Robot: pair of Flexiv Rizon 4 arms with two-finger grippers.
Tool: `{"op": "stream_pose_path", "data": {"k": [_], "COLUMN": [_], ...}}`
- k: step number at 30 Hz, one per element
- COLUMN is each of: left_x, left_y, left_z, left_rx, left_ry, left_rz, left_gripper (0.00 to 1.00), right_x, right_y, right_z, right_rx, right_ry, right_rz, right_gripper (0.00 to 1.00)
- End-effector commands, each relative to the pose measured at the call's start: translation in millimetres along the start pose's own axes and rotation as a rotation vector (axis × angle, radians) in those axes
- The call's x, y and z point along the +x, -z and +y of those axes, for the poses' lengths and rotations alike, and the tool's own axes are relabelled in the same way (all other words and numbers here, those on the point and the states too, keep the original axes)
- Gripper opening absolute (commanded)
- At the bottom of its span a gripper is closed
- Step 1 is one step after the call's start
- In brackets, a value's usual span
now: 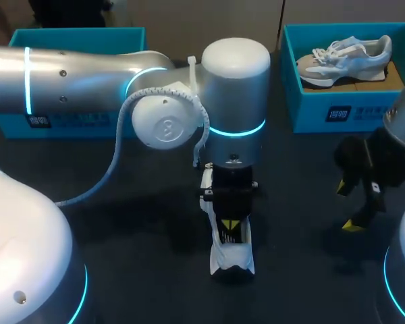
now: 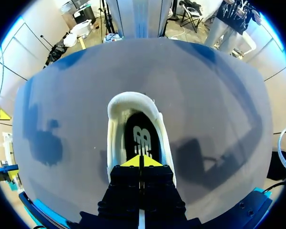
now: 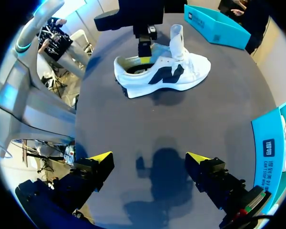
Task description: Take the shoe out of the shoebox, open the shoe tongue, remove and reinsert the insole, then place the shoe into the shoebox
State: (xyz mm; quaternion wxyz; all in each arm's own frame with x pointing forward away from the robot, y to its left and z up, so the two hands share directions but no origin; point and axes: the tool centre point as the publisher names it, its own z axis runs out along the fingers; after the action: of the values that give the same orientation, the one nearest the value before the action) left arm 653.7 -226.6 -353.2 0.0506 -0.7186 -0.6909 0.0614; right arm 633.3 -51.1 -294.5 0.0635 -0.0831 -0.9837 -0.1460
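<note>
the white shoe (image 3: 167,71) stands on its sole in the middle of the dark table (image 1: 121,236), outside the shoebox (image 1: 304,115), with its tongue (image 3: 177,40) standing up straight. the black insole (image 2: 142,136) lies inside it. the left gripper (image 2: 141,161) is down in the shoe's opening, its yellow tips pressed narrow together on the insole; whether they pinch anything i cannot tell. the right gripper (image 3: 150,160) hangs well apart from the shoe over bare table, fingers spread wide and holding nothing.

the shoebox sits at the table's far right with a second shoe (image 1: 347,57) lying in it. another teal box (image 1: 74,40) sits at the far left, partly behind the left arm (image 1: 88,74).

in the head view the left arm's wrist covers most of the shoe, leaving only the heel end in sight. the right wrist view shows the shoe's whole side and the raised tongue. the left wrist view alone looks straight down onto the insole.
</note>
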Motion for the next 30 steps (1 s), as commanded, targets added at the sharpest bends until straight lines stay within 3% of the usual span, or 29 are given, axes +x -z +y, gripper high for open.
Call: {"op": "stream_pose_path", "data": {"k": [1,8,10,13,16,30], "left_x": [-1.7,-1.5,-0.8,0.3,1.7,3.4], "left_y": [1,0,0,1,1,2], "left_z": [2,6,9,12,16,20], "left_rx": [-0.018,-0.066,-0.08,-0.088,-0.085,-0.082], "left_ry": [0.008,0.036,0.052,0.069,0.081,0.093], "left_rz": [0.005,0.014,0.015,0.012,0.011,0.006], "left_gripper": [0.0,0.0,0.22,0.25,0.36,0.39], "right_x": [0.8,0.8,0.8,0.8,0.8,0.8], "right_y": [-1,-1,-1,-1,-1,-1], "right_z": [-0.6,-0.6,-0.6,-0.6,-0.6,-0.6], "right_rx": [0.001,0.001,0.001,0.001,0.001,0.001], "right_ry": [0.0,0.0,0.0,0.0,0.0,0.0], "right_rz": [-0.002,-0.002,-0.002,-0.002,-0.002,-0.002], "right_gripper": [1.0,1.0,1.0,1.0,1.0,1.0]}}
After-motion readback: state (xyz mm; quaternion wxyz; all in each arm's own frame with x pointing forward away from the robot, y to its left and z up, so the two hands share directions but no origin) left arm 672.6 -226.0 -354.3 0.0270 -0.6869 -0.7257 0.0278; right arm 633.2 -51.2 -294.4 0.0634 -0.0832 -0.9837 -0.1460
